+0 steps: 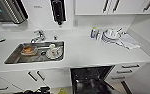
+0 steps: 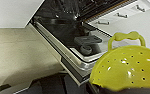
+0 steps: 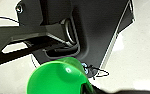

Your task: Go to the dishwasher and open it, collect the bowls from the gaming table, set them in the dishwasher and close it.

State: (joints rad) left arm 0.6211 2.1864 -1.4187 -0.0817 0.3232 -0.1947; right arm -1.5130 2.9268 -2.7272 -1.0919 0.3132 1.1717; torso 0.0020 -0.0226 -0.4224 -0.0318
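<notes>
Closest to the left wrist camera sits a yellow-green perforated bowl [image 2: 127, 68] with a looped handle, large at the wrist; whether the left gripper's fingers close on it cannot be told. Beyond it lies the dishwasher [image 2: 73, 37], its door dropped open, dark tub and wire rack showing above the pale floor [image 2: 18, 55].

At the right wrist a bright green bowl [image 3: 57, 77] shows just as near, before the robot's own dark plate; the grip there cannot be made out either.

From the head camera, the dishwasher [image 1: 91, 78] gapes under the front edge of the white bench [image 1: 91, 53], toward its right end, beside handled drawers [image 1: 127, 71]. A steel sink [image 1: 18, 56] set in the bench's left half holds dishes; stacked plates [image 1: 111, 36] stand near the back right corner.
</notes>
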